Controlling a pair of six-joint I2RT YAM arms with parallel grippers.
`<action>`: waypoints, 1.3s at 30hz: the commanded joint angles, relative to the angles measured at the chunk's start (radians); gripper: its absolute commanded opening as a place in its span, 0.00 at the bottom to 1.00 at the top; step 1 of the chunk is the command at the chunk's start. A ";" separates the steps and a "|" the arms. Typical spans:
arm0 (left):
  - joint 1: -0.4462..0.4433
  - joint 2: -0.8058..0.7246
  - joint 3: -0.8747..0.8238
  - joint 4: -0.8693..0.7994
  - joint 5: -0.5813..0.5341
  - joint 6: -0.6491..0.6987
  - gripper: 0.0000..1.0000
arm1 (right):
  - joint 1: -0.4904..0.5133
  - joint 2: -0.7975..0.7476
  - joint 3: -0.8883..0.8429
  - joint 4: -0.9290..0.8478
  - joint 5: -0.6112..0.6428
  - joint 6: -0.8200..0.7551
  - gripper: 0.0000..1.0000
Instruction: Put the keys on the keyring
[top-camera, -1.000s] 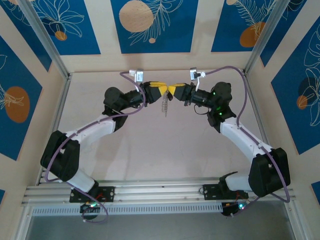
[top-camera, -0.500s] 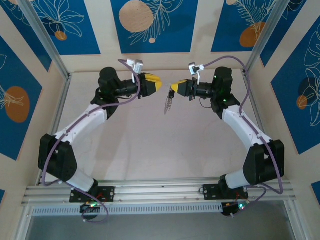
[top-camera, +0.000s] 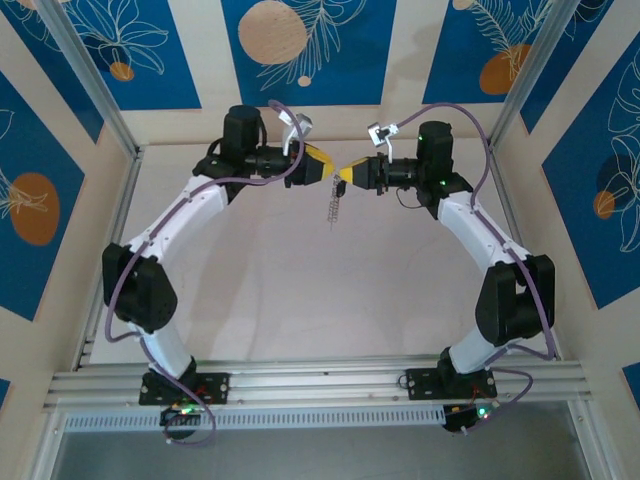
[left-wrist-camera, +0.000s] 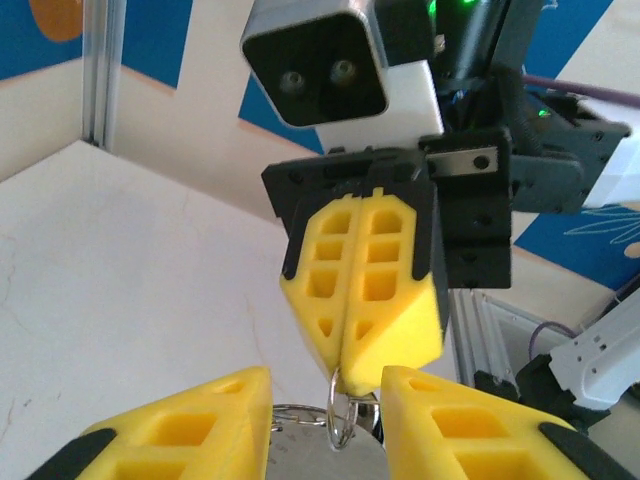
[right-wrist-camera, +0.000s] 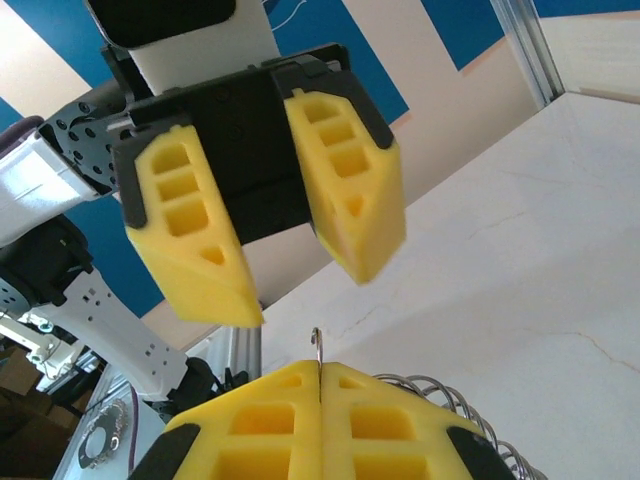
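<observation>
High over the back of the table, my right gripper (top-camera: 343, 178) is shut on the keyring (top-camera: 335, 207), whose grey coil dangles below it. In the right wrist view a thin wire arc of the keyring (right-wrist-camera: 317, 345) sticks up from my right gripper (right-wrist-camera: 320, 375), with silvery coils (right-wrist-camera: 440, 392) beside it. My left gripper (top-camera: 328, 172) faces it tip to tip and stands open. In the left wrist view the ring (left-wrist-camera: 341, 412) hangs between the tips of my left gripper (left-wrist-camera: 327, 425). A flat silvery piece (left-wrist-camera: 320, 462) shows below; whether it is one of the keys I cannot tell.
The pale table (top-camera: 300, 290) stretches below both raised arms. An aluminium rail (top-camera: 320, 385) runs along the near edge by the arm bases. Metal posts (top-camera: 110, 110) and blue-patterned walls (top-camera: 300, 60) close in the back and sides.
My left gripper, which had drawn away to the left, has come back to meet the right gripper's tips. Both grippers have sunk a little. The keyring stays in the right gripper.
</observation>
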 joint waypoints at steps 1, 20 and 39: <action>0.005 0.026 0.075 -0.141 0.038 0.100 0.32 | 0.001 0.018 0.047 -0.034 -0.039 -0.022 0.00; 0.006 0.073 0.091 -0.134 0.066 0.092 0.20 | 0.014 0.048 0.066 -0.014 -0.026 -0.007 0.00; -0.010 0.060 0.002 0.107 0.104 -0.060 0.00 | 0.019 0.051 0.062 0.005 -0.014 0.031 0.03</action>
